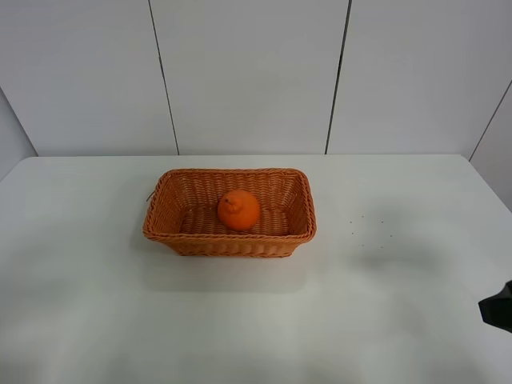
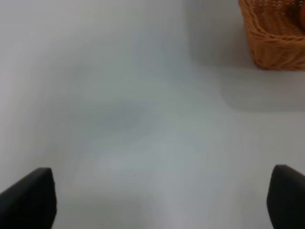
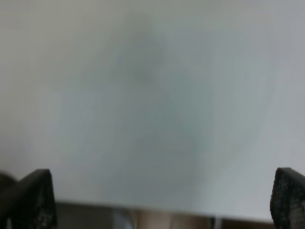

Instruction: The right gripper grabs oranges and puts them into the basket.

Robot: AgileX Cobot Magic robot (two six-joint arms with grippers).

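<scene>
Across a matte white table (image 1: 96,320), the scene is read from its bare left side, where the left gripper (image 2: 157,200) is seen only in its own wrist view: both dark fingertips are spread wide over the tabletop, nothing held between them, with a corner of the wicker basket (image 2: 271,38) ahead of them. At the centre, the rectangular woven basket (image 1: 230,240), its long axis running side to side and its walls sloping outward, is occupied by the single orange (image 1: 238,210), a bumpy-skinned fruit with a knob on top, resting on the basket floor. At the far right edge, only a black sliver of the right gripper (image 1: 498,308) is visible, well apart from the basket; the fruit lies up and to the left of it. In the right wrist view its fingertips (image 3: 28,198) are likewise spread and empty. The placing is judged complete.
</scene>
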